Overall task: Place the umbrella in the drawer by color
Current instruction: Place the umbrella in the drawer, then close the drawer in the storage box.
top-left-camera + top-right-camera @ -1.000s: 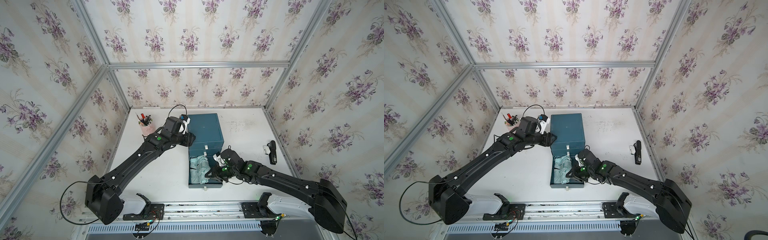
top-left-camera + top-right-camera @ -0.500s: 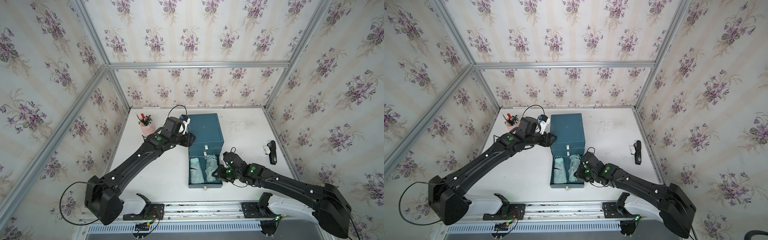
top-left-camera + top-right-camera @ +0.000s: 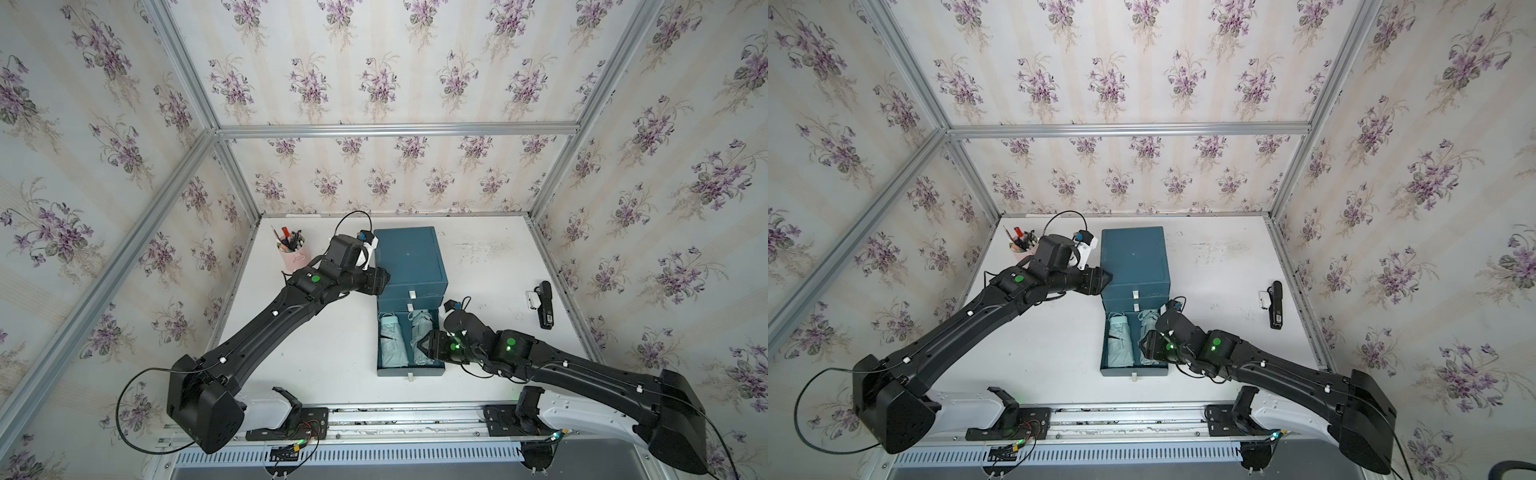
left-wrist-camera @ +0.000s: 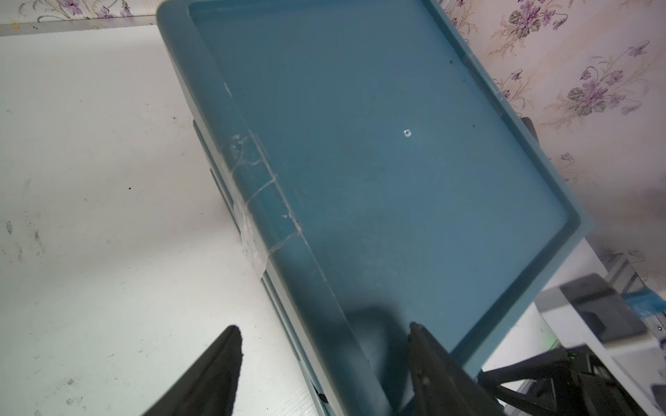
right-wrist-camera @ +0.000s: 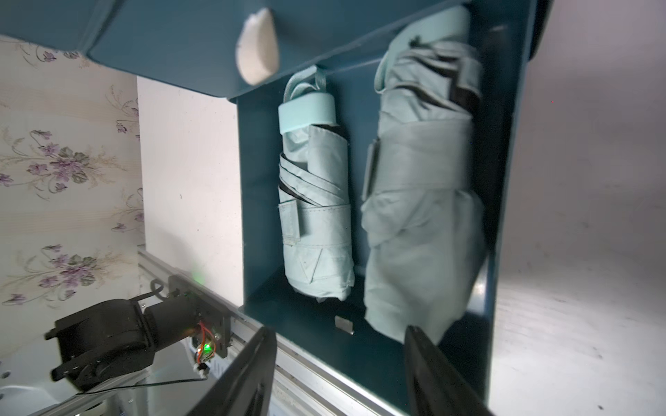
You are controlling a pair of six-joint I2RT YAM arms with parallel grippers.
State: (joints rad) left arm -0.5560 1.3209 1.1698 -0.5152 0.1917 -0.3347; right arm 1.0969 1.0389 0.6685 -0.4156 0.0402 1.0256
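the right umbrella [image 5: 421,201] lies beside the left umbrella [image 5: 313,216] in the pulled-out bottom drawer [image 3: 395,370]. right pincer [image 5: 338,329] gapes empty at its near end; left pincer [image 4: 324,326] gapes astride the cabinet [image 4: 396,162] edge. probably light, soft slippery cloth over a stiff core: pinch the strapped middle.
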